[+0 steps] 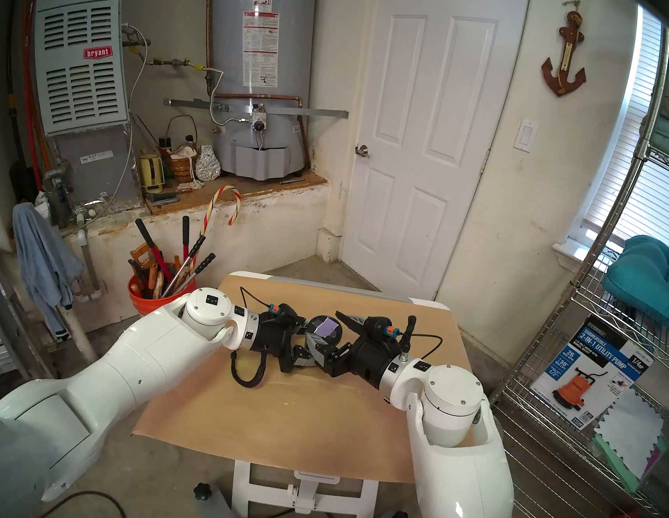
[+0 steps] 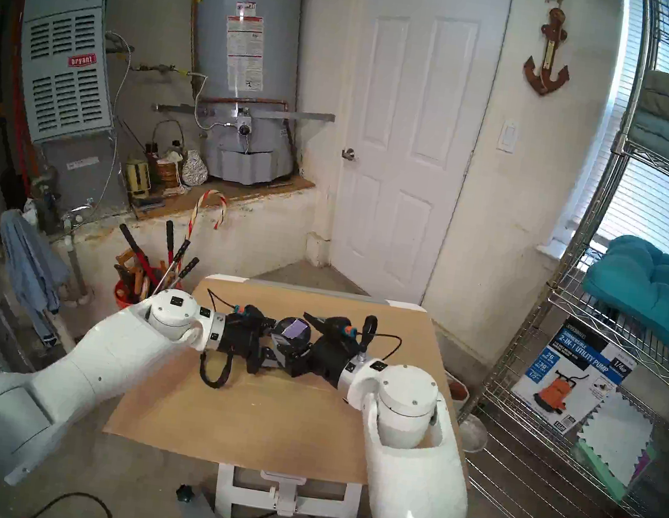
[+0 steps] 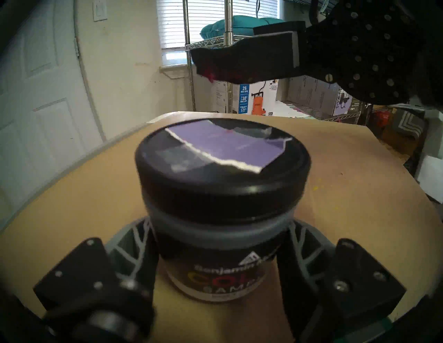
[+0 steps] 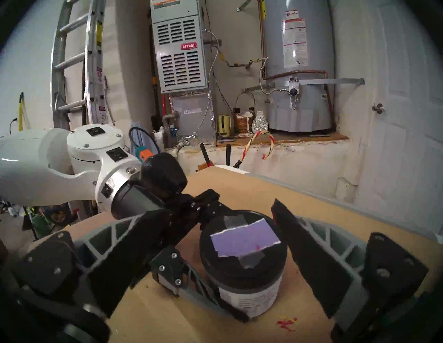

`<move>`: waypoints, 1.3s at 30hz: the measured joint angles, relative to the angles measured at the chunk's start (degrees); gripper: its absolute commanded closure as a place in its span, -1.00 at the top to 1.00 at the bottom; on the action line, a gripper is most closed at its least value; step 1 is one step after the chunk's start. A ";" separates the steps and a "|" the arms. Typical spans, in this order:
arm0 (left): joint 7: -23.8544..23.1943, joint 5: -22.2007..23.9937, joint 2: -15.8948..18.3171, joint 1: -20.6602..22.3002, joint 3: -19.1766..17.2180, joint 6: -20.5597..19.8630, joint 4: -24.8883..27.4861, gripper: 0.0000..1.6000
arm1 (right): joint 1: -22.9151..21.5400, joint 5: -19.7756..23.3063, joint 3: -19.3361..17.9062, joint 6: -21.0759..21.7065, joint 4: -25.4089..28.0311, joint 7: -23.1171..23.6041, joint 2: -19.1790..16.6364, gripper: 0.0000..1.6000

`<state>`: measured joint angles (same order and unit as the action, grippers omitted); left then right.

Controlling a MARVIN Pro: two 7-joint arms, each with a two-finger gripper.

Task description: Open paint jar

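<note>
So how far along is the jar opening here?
Done: left gripper is clamped on the paint jar, steadying it on the table. In hand: right gripper is open, its fingers either side of the lid. Left: grip the lid, unscrew it, lift it off.

left claw gripping paint jar, right claw spread

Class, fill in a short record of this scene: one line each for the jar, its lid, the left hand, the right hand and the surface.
jar: squat paint jar, upright on the table
lid: black, lavender swatch on top, still on
left hand: shut on the jar's body, below the lid
right hand: open, fingers either side of the lid, not gripping
surface: table covered in brown paper
</note>
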<state>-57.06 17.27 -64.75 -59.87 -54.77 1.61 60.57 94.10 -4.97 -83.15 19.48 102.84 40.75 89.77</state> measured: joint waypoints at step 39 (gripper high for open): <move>-1.09 0.29 1.06 0.02 -0.32 -0.31 0.24 -1.00 | -2.53 0.21 2.19 -5.01 -7.62 -5.91 0.82 1.00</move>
<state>-58.15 17.56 -63.69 -59.86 -55.09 1.31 60.80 91.58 -4.76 -80.96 14.47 95.22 34.83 90.59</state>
